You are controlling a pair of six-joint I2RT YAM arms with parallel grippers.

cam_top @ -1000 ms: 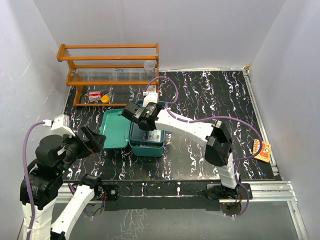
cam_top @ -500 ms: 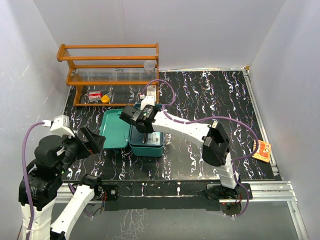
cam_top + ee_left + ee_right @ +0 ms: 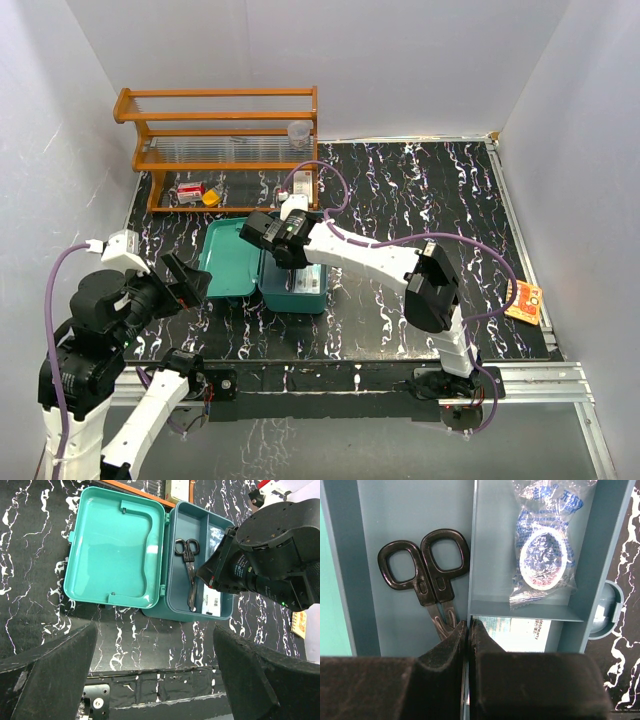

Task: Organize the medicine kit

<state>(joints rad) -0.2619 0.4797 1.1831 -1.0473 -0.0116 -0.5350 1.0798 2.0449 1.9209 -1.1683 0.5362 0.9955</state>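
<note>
Teal first: seeing medicine kit (image 3: pixel 228 262) at centre-left of top view, flipped open leftward. Seeing right gripper (image 3: pixel 466 630) pinched fully closed, holding the inner tray by its divider, tips right at scissors (image 3: pixel 427 572) blades beside the divider (image 3: pixel 471 545). Risking jamming that tray if dropping further. Noting left gripper (image 3: pixel 190 278) gaping wide, empty, lower left.

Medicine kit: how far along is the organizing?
Done: medicine kit open, scissors and a sealed packet in separate compartments. In hand: right claw, shut, holds the inner tray by the divider beside the scissors; left claw open, apart. Left: orange packet and red box lie outside; lid unclosed.
</note>
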